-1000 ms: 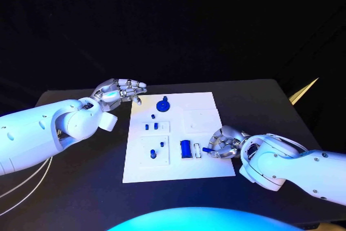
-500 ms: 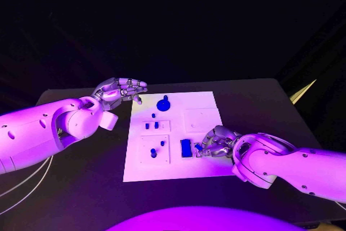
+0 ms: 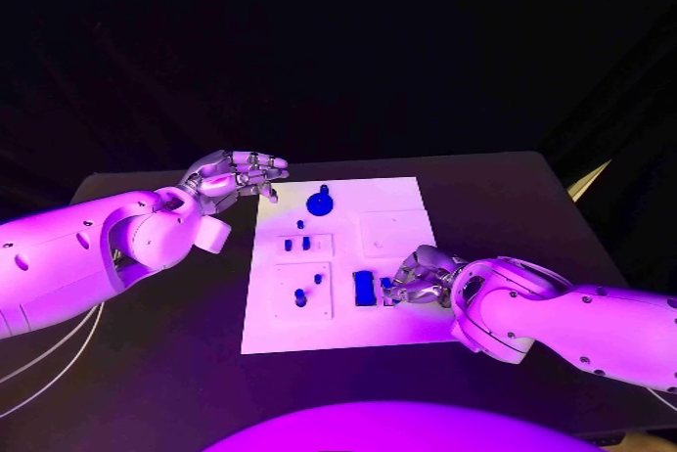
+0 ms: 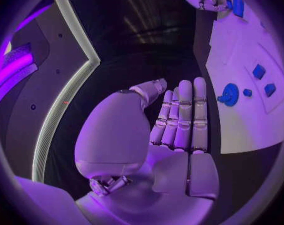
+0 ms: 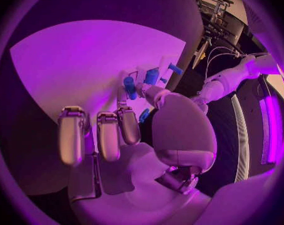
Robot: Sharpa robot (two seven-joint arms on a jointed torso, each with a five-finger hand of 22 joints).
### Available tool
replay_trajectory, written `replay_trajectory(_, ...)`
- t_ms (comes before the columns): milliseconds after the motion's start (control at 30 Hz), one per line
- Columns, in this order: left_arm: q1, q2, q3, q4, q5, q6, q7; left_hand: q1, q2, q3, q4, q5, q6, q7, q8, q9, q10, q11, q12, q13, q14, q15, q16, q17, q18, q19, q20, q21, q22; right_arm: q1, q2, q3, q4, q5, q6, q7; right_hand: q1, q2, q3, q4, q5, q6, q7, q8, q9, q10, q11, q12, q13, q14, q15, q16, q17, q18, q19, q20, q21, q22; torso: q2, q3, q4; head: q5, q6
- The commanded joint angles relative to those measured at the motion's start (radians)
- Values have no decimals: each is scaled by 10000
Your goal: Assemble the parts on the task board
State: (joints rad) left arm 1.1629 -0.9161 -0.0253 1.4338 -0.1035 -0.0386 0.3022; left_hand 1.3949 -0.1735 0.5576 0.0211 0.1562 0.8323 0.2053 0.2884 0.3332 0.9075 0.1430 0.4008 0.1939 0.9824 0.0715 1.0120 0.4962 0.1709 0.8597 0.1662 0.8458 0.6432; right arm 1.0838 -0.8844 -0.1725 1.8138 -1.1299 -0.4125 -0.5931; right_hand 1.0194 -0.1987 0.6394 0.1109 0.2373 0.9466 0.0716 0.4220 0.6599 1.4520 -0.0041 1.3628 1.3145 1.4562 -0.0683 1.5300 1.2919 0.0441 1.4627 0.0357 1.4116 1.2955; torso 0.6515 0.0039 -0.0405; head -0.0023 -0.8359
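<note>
Fingers of the right hand (image 3: 421, 279) are curled narrow around a small blue part (image 3: 386, 287), pinched low over the near-right area of the task board (image 3: 338, 330), just right of the upright blue block (image 3: 364, 289); the right wrist view shows a blue piece (image 5: 144, 116) tucked by the thumb, other fingers curled over the white plate. Left hand (image 3: 233, 174) hovers off the board's far-left corner, fingers lying straight and close together, holding nothing, palm clear of everything. Elsewhere on the board: round blue knob (image 3: 320, 203) at the far end, two small blue pegs (image 3: 296, 244) seated in the middle-left panel, another blue peg (image 3: 300, 297) in the near-left panel. Step in hand, by my reading: seating the pinched part beside the block. To do it well, keep the part lying flat, line it over its slot before lowering, and press straight down without nudging the block, which stands touching-close. Exact slot is hidden under the fingers, so alignment cannot be judged from here. Left hand could steady the board edge if it shifts
</note>
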Motion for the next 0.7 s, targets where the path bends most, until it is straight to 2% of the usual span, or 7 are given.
replay_trajectory(33, 6, 6, 5, 34, 10, 30, 6, -82, 131, -208, 200, -12, -90, 32, 260, -112, -197, 46, 95, -104, -51, 12, -119, -112, 129, 98, -6, -160, -138, -32, 20, -13, -1, -85, 69, -44, -308, 217, 237, 149, -119, 481, -131, 294, 66, 216, -109, -102, 1201, 1017, -95, 117, 2181, -189, 779, -62, 235, 2417, -4, 2, -11, 6, -10)
replay_trajectory(533, 7, 0, 5, 28, 10, 41, -27, -85, 127, -211, 207, -13, -96, 35, 268, -116, -205, 49, 98, -107, -52, 14, -119, -111, 128, 102, -6, -169, -144, -39, 68, -13, 43, -199, -82, -2, -380, 212, 229, 173, -173, 543, -152, 326, 74, 227, -128, -86, 1212, 1017, -110, 117, 2180, -190, 781, -71, 243, 2419, 3, -4, 2, 25, -10)
replay_trajectory(700, 7, -5, 5, 30, 10, 53, -43, -85, 127, -211, 207, -13, -96, 35, 268, -116, -205, 49, 98, -107, -52, 14, -119, -111, 128, 102, -6, -169, -144, -40, 55, -13, 63, -249, -74, 9, -691, 22, 93, 283, -440, 580, -161, 332, 62, 239, -138, -77, 1222, 1017, -124, 116, 2180, -190, 782, -90, 242, 2419, -4, -4, -2, 39, -15)
